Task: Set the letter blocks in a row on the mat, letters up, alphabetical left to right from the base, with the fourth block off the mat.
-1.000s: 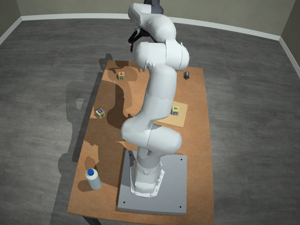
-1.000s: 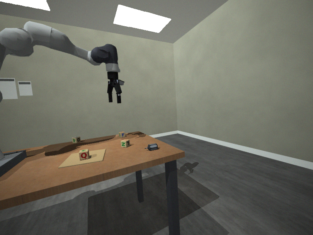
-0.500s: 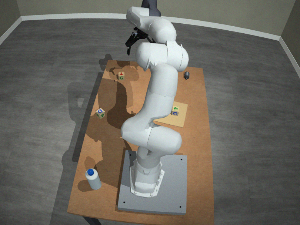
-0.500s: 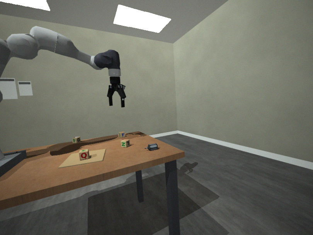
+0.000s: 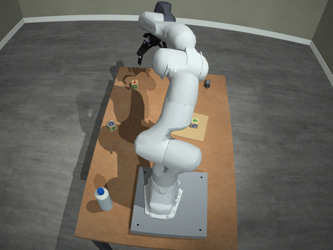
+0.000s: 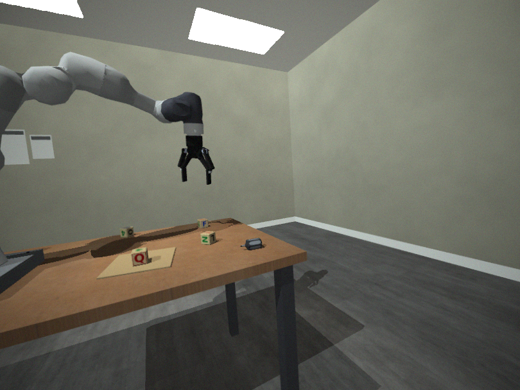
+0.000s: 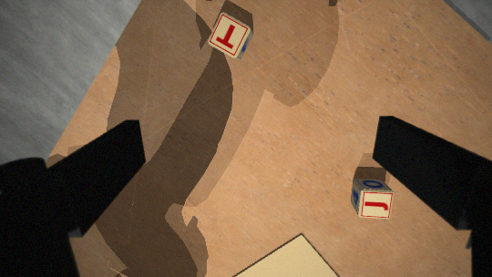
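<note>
Top view – arm: white arm (image 5: 177, 105) rises from a grey base plate (image 5: 200, 177) at the near end of the wooden table (image 5: 223, 161) and reaches over the far end.
Top view – gripper: black gripper (image 5: 142, 51) hangs beyond the far table edge, fingers spread, nothing between them.
Top view – T block (image 5: 134, 84): far left part of the table, off the mat, red T on top with its stem pointing away from the base, green G on the near side.
Top view – D block (image 5: 111, 125): at the left edge, off the mat, blue D on top, turned at a slant to the table edges.
Top view – 4 block (image 5: 194, 123): on the tan mat (image 5: 200, 131), green 4 on top, partly hidden by the arm.
Top view – other: white bottle (image 5: 103, 199) with blue cap, upright, near left; small dark object (image 5: 206, 83) far right.

Exterior view – gripper (image 6: 195, 170): high above the table, pointing straight down, fingers wide apart.
Exterior view – blocks: red Q side of the block on the mat (image 6: 139, 256); a block with a green Z side (image 6: 207, 238) off the mat, beyond it.

Wrist view – fingers: black, far apart at both edges of the picture, table between them.
Wrist view – J block (image 7: 373, 199): red J on top, just beside the right-hand finger in the picture, off the mat corner (image 7: 292, 260).
Wrist view – T block (image 7: 230, 35): near the top edge, slanted.
</note>
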`<state>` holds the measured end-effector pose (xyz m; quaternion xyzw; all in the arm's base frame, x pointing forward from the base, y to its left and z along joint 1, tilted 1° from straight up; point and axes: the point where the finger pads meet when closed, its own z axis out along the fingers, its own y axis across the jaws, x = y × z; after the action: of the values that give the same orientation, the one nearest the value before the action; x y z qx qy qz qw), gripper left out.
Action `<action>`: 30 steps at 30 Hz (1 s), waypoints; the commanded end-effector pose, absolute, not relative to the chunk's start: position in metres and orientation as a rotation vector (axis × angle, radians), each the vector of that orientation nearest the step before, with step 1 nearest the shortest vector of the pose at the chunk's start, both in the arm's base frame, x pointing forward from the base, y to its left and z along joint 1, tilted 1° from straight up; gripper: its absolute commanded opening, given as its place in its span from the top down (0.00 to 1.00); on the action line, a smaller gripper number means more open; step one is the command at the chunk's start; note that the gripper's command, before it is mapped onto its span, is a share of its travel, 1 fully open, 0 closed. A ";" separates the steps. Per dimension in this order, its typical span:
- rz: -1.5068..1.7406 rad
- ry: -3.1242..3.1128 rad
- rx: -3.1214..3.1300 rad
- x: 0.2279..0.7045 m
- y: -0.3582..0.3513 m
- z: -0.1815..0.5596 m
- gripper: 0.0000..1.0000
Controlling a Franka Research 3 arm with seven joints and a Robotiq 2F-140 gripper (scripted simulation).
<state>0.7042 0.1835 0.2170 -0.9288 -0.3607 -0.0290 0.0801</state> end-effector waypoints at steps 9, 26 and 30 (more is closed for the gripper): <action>-0.150 -1.414 -2.602 0.718 0.204 0.194 0.00; -0.214 -1.694 -2.388 0.729 0.235 0.159 0.00; -0.232 -1.757 -2.333 0.731 0.242 0.150 0.00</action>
<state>0.7253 0.2395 0.1543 -0.8275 -0.5467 -0.0660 0.1095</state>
